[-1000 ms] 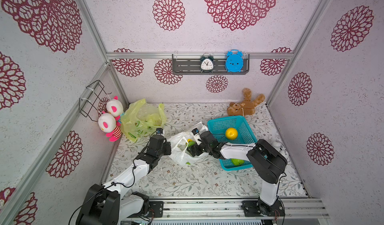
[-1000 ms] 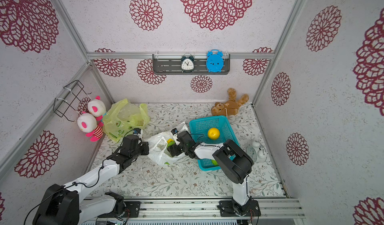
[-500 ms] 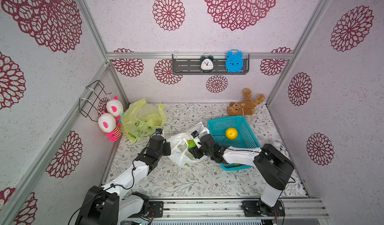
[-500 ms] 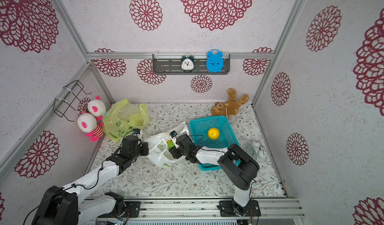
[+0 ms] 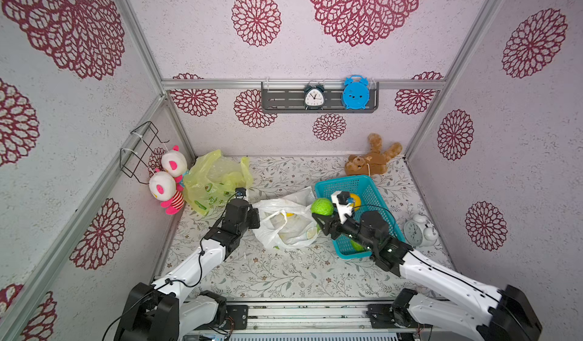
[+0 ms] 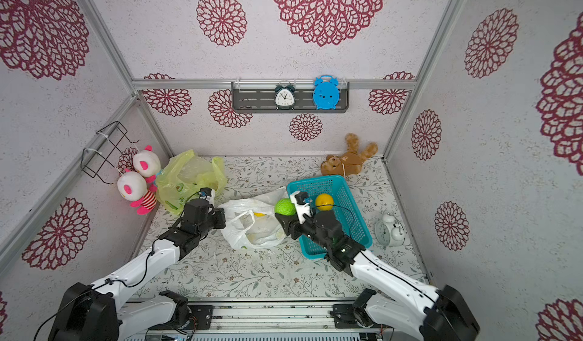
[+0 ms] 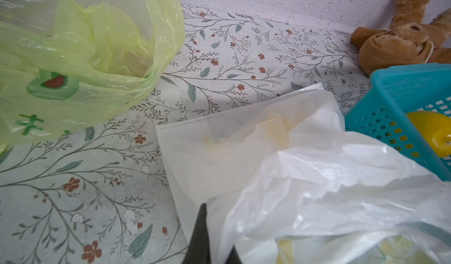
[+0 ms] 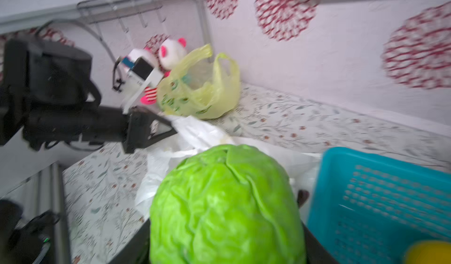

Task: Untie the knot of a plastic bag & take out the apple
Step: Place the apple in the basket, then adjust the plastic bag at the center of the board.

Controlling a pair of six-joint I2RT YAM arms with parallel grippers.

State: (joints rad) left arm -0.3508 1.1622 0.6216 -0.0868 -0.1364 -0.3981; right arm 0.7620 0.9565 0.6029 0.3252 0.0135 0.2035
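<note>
Right jaws grip the green cabbage-like item (image 5: 321,206) beside the basket (image 5: 347,181); left jaws clamp the white bag (image 5: 284,232). Best: clear the rim, bag anchored.

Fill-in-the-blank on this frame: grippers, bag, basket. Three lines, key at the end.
1. The right gripper holds a ____ leafy ball.
2. The left gripper is shut on the ____ plastic bag.
3. The yellow-orange fruit lies in the teal ____.

Missing words: green; white; basket
</note>
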